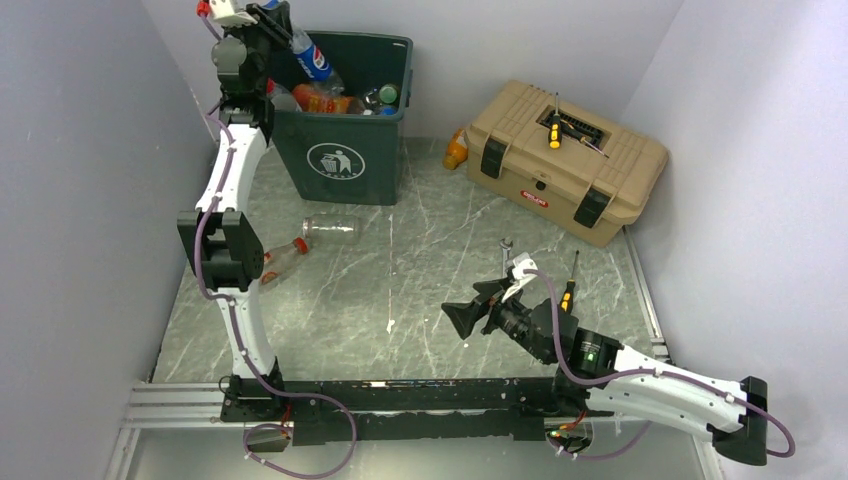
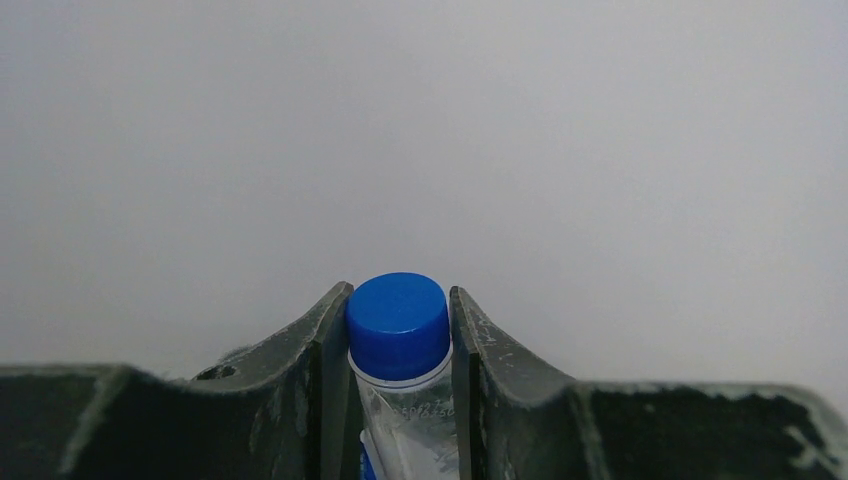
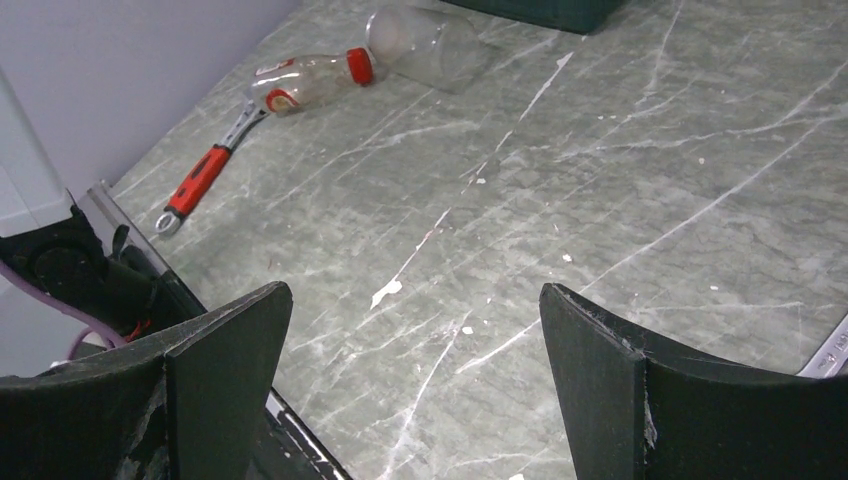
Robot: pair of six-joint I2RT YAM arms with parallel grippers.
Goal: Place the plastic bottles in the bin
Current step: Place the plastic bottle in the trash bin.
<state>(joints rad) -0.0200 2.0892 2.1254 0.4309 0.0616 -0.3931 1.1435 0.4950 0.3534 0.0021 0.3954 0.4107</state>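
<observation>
My left gripper (image 1: pixel 283 28) is shut on a clear Pepsi-labelled bottle (image 1: pixel 314 60) with a blue cap (image 2: pixel 398 325), held over the left side of the dark green bin (image 1: pixel 345 160). Several bottles lie inside the bin. A clear bottle (image 1: pixel 331 229) and a red-capped bottle (image 1: pixel 282 260) lie on the table in front of the bin; both show in the right wrist view, the clear one (image 3: pixel 430 40) and the red-capped one (image 3: pixel 310 78). An orange bottle (image 1: pixel 456 150) lies by the toolbox. My right gripper (image 1: pixel 466 318) is open and empty, low over the table's middle.
A tan toolbox (image 1: pixel 565 160) with a yellow-handled screwdriver (image 1: pixel 554 130) on its lid stands at the back right. Another screwdriver (image 1: pixel 569 290) lies near my right arm. A red-handled wrench (image 3: pixel 205 175) lies by the left arm's base.
</observation>
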